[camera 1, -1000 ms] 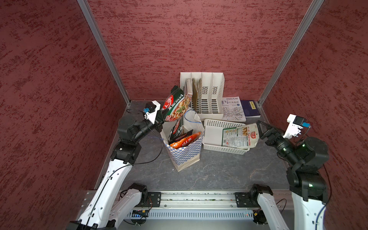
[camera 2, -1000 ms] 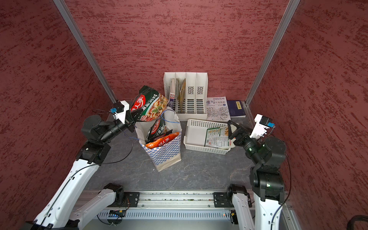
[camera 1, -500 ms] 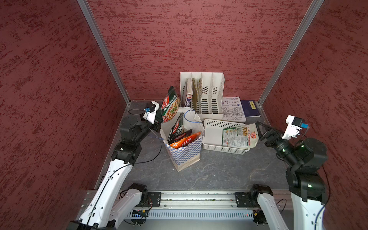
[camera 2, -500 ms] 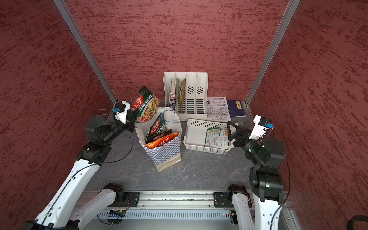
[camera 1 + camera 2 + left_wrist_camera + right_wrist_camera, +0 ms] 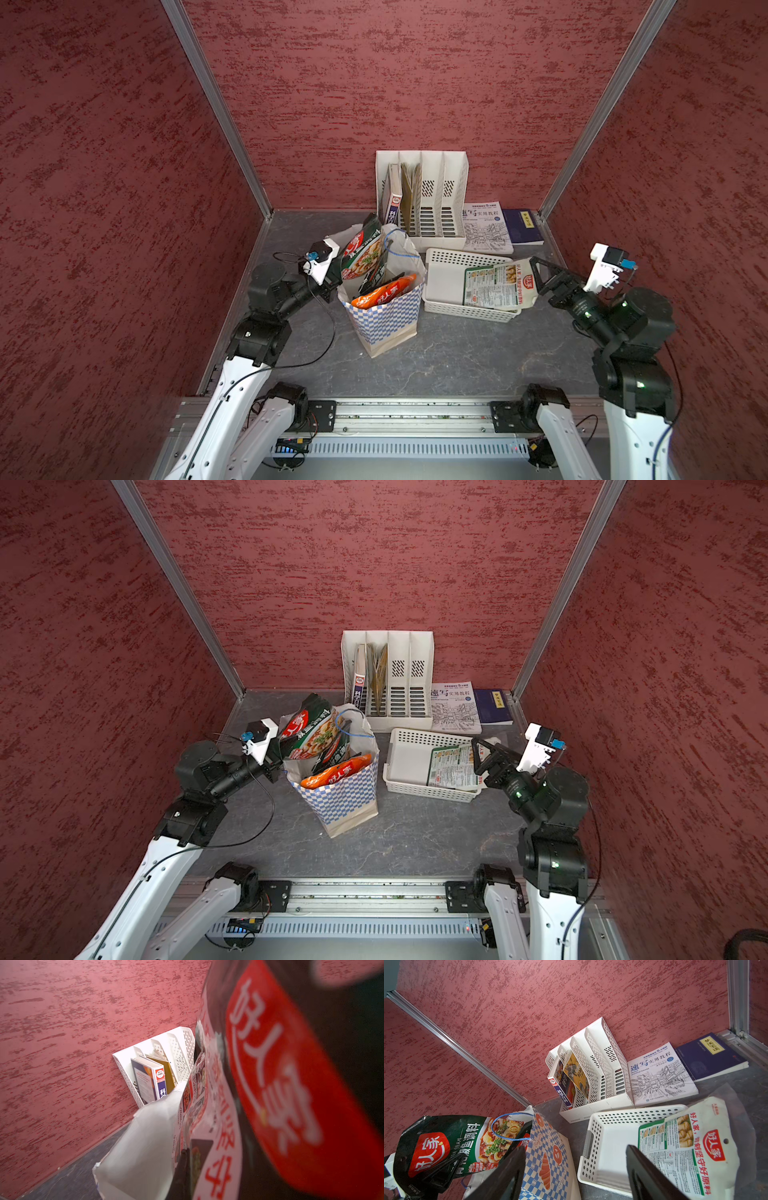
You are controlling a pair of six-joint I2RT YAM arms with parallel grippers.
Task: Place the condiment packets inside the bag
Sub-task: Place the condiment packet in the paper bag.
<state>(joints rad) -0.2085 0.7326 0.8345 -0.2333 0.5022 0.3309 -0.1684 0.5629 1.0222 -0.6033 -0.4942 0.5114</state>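
Note:
The checkered paper bag stands at mid-table with an orange condiment packet and darker ones sticking out of it. My left gripper is shut on a black-and-green condiment packet. That packet hangs at the bag's left rim, and its lower edge seems to dip inside the mouth. My right gripper is open and holds nothing. It sits at the basket's right end beside a white packet.
The white perforated basket lies right of the bag, and the white packet overhangs its right rim. A white file organizer with books stands at the back wall. Two books lie flat beside it. Red walls enclose three sides.
My left gripper has brought the black-and-green packet down from above the bag to its mouth and turned it more upright. The right arm has barely moved.

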